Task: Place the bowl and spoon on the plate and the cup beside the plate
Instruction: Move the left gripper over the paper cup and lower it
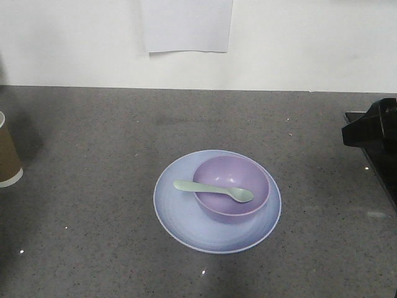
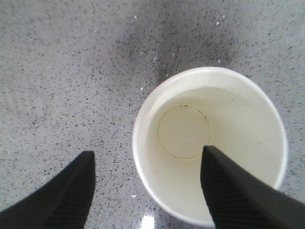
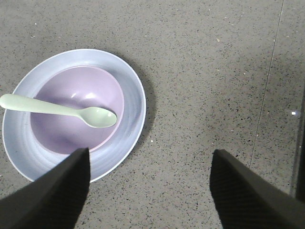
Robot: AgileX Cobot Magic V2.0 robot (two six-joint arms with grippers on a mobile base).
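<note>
The pale blue plate (image 1: 180, 211) lies in the middle of the grey counter. On it stands the lavender bowl (image 1: 229, 174), with the mint-green spoon (image 1: 211, 189) lying across its rim and its scoop inside. The right wrist view shows the same plate (image 3: 133, 107), bowl (image 3: 66, 124) and spoon (image 3: 57, 109) at the left. My right gripper (image 3: 150, 152) is open above bare counter just right of the plate. The brown cup (image 1: 7, 155) stands upright at the far left edge. My left gripper (image 2: 147, 152) is open above the cup (image 2: 238, 124), one finger over its white inside and one outside.
A white sheet (image 1: 186, 25) hangs on the back wall. A black part of my right arm (image 1: 372, 127) juts in at the right edge, over a dark strip (image 1: 384, 177) along the counter's side. A thin seam (image 3: 267, 95) crosses the counter to the right of the plate.
</note>
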